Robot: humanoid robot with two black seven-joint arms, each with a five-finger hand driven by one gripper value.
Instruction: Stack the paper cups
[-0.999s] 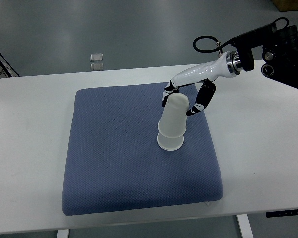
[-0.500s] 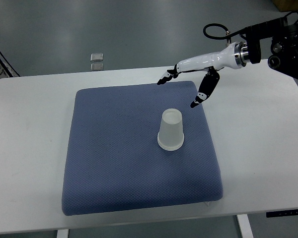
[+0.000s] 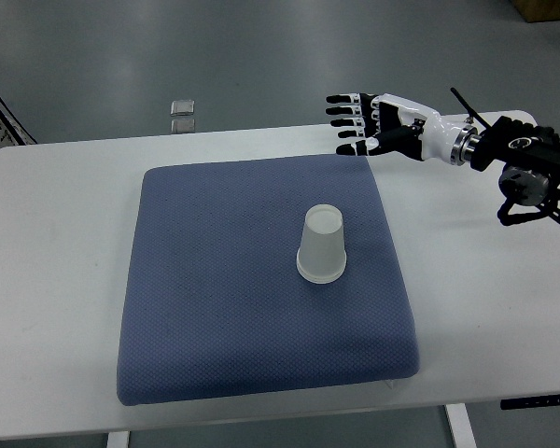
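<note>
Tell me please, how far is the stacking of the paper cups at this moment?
Done, as far as visible: a paper cup stack stands upside down on the blue mat, untouched. In hand: nothing; the right hand hovers over the mat's far edge, fingers spread, holding no cup. Left: no loose cup shows on the white table, so probably nothing remains.

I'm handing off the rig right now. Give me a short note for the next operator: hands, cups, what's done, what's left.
Right hand: open, fingers spread, holding nothing, above the table's far edge, clear of the cups.
Left hand: not in view.
Cups: upside down on the blue pad, right of its centre, standing free. They look like one nested stack, but I cannot count them.
Done: stack appears placed and released.
Left: no loose cup shows anywhere; check whether more are to come.
</note>
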